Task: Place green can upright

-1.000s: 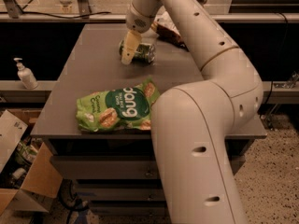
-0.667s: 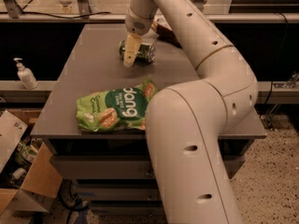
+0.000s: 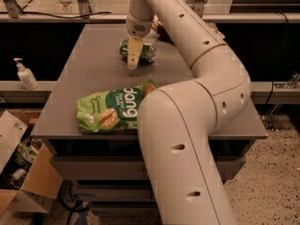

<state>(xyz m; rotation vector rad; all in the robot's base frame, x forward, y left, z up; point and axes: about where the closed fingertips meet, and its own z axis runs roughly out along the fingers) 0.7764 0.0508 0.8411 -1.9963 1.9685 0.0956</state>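
Table (image 3: 93,74): snack bag (image 3: 112,109) at front edge, leave it. Green can (image 3: 148,53) lies on side, far middle of table. Gripper (image 3: 133,62) down at can; wide or clamped, you cannot tell. Expect light, stiff, slick, dent-prone metal, ready to roll. Grip across mid-body, gently.

**Grey table, two green items on top**

A flat grey table (image 3: 89,74) with drawers beneath carries two green things. The green can (image 3: 148,53) lies on its side toward the far middle of the top. The bright-green "dang" snack bag (image 3: 110,110) lies flat near the front edge, well apart from the can. The gripper (image 3: 133,60) hangs just at the can, over the tabletop. Between can and bag the surface is bare.
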